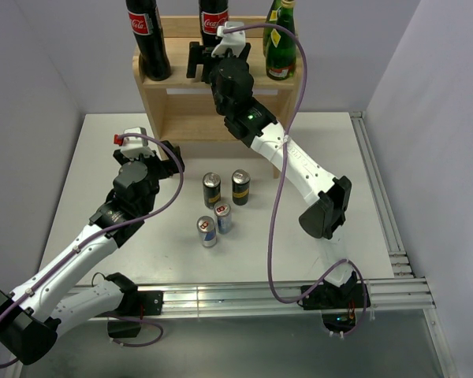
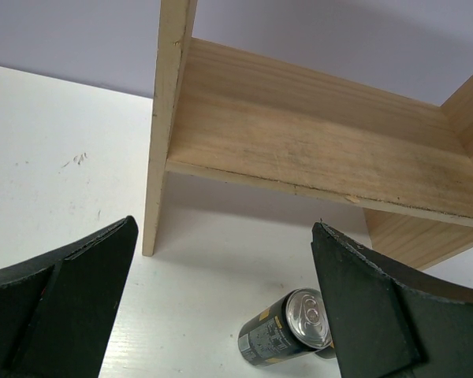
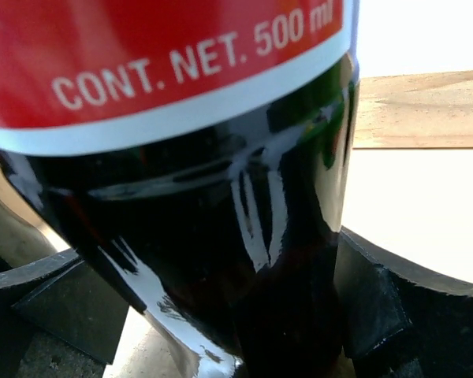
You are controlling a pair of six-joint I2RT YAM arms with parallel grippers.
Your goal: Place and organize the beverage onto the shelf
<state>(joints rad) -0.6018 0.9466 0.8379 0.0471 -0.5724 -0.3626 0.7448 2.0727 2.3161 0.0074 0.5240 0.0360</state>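
The light wooden shelf (image 1: pixel 173 102) stands at the back of the table. A cola bottle (image 1: pixel 147 39) stands on its top at the left, and two green bottles (image 1: pixel 281 47) at the right. My right gripper (image 1: pixel 195 60) is up at the shelf top, open around a second cola bottle (image 1: pixel 214 19). In the right wrist view that bottle (image 3: pixel 205 197) fills the space between the fingers (image 3: pixel 394 307), with a sliver of light beside the left one. My left gripper (image 2: pixel 221 315) is open and empty, high over the table in front of the shelf (image 2: pixel 299 150), with a black can (image 2: pixel 288 327) by its right finger.
Two black cans (image 1: pixel 211 189) (image 1: pixel 240 187) and two silver-blue cans (image 1: pixel 207 231) (image 1: pixel 223 216) stand together mid-table. The left gripper (image 1: pixel 173 161) hovers to their left. Grey walls close in on both sides, and a metal rail (image 1: pixel 378 197) runs along the right edge.
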